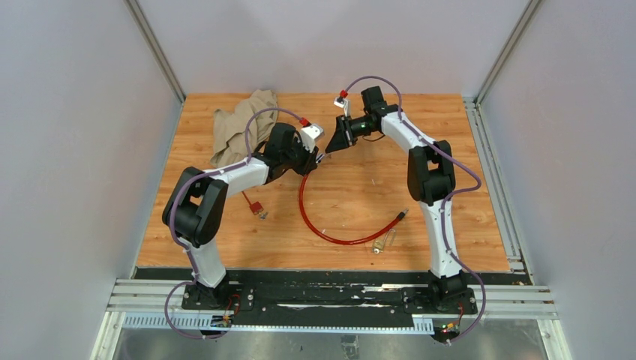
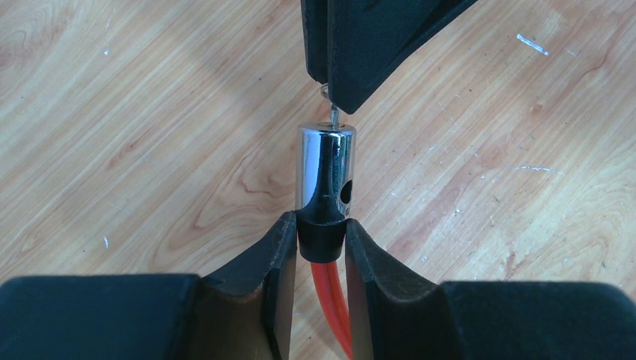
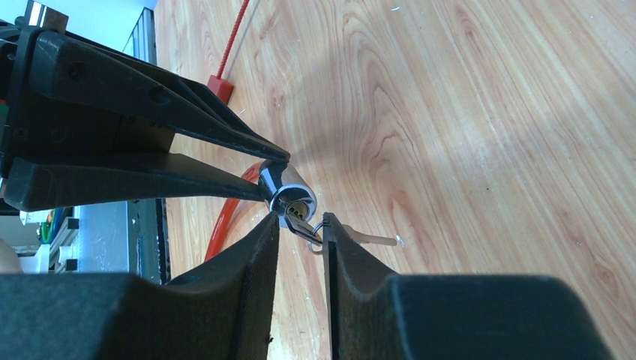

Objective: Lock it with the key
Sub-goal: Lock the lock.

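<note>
Seen from above, the 2 arms meet just 12 o'clock of the middle of the wooden table, but the tiny silver-grey metal key is too small to pick out there. The right wrist view shows it: its blade sits in the keyhole of the shiny chrome cylinder lock, and its small ring hangs at 3 o'clock of its head. The right gripper has 1 finger on each side of the key's head with a narrow gap between them. Whether they press on it I cannot tell.

The left wrist view adds that the left gripper is clamped on the black collar under the chrome cylinder, jaws partly apart around it. The thick red cable runs out of the collar toward 6 o'clock, and the key's tip meets the cylinder's top at 12 o'clock.

Only the top view shows the cable's whole loop sweeping toward 5 o'clock. It also shows a small brass padlock just outside that loop, a thin red loop with a red tag at 8 o'clock and a crumpled beige cloth at 10 o'clock
</note>
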Available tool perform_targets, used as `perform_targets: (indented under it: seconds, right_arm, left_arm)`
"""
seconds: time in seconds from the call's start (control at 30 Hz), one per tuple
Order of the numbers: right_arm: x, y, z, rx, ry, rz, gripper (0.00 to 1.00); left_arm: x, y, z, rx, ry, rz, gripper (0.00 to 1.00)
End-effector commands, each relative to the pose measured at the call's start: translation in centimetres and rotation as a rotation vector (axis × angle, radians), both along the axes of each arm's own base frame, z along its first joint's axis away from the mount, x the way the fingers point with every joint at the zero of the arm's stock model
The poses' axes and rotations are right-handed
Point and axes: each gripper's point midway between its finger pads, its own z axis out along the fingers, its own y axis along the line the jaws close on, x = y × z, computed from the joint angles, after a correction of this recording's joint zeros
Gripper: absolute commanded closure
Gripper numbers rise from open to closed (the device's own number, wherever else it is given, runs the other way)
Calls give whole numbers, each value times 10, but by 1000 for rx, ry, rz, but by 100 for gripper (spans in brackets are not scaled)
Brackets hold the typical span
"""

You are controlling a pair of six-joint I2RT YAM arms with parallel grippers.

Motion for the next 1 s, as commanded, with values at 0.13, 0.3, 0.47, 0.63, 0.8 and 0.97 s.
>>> perform_targets:
  seconds: [0.13,0.3,0.47,0.63,0.8,0.97]
  right_arm:
    - [0,-8,-20,-22,34,-12,83]
    - [3,-11,-27,-69,89,-68,90]
    - [8,-13,-36,-141,238,-186,95]
    - [5,-11,-38,-164,384,-248,94]
    - [4,-13,-38,-198,393,-284,93]
    - [5,-13,-36,-185,382,-275,99]
  left_arm:
    - [6,-5,27,-37,-79,-11,100]
    - [8,-2,27,-21,-92,1,100]
    - [9,0,26,22,-119,12,100]
    - [10,1,26,57,-147,22,100]
    - [10,1,24,63,-145,24,100]
    - [8,-3,22,52,-128,4,100]
